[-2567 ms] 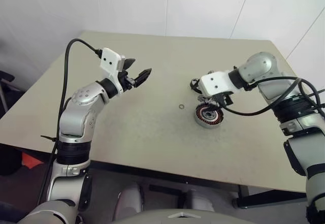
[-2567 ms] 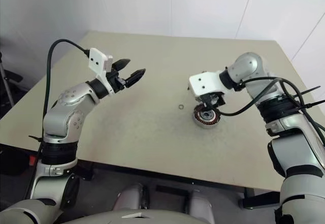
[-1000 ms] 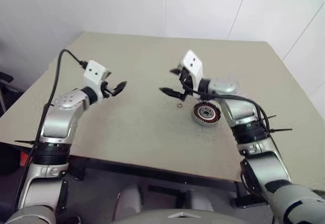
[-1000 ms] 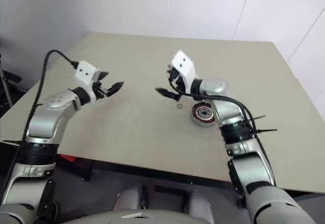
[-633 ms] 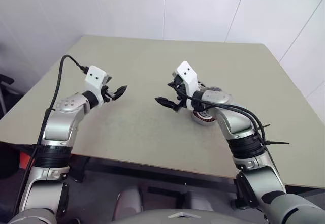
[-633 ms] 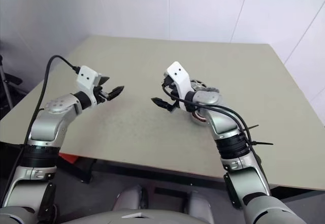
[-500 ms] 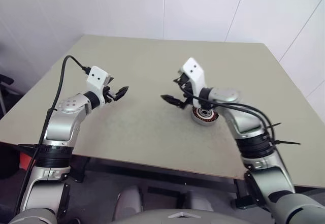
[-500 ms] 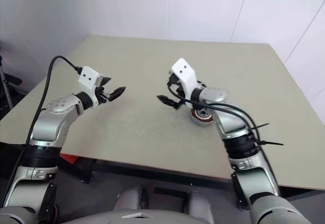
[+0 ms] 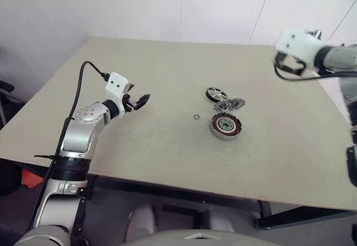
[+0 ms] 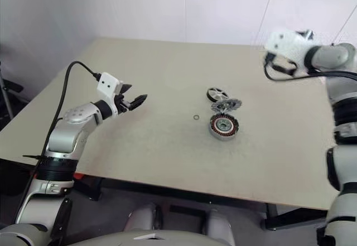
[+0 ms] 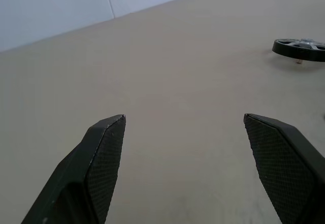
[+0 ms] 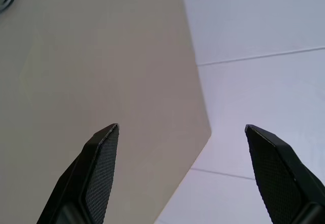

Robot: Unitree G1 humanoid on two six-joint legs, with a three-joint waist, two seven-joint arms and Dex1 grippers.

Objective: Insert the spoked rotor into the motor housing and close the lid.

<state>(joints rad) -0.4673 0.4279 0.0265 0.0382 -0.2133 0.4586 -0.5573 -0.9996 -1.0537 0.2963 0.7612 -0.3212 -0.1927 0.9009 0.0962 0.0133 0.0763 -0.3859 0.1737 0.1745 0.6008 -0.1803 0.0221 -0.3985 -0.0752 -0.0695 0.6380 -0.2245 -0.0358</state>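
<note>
The motor housing [image 9: 225,126], a silver cup with copper windings, sits right of the table's middle. Just behind it lies the toothed lid [image 9: 228,105], and behind that the spoked rotor [image 9: 216,94] with its black rim. The rotor [image 11: 299,49] also appears in the left wrist view, far ahead of the fingers. My left gripper [image 9: 139,100] hovers open and empty over the table, well left of the parts. My right gripper [image 12: 183,127] is open and empty, raised near the table's far right edge, away from the parts.
A tiny metal ring [image 9: 196,117] lies on the table [image 9: 156,145] just left of the housing. White walls stand behind the table, and its right edge [image 12: 200,107] runs close to my right gripper.
My right arm has swung fast from beside the housing up and out to the far right, uncovering the rotor and lid. My left gripper has drifted slightly towards the parts.
</note>
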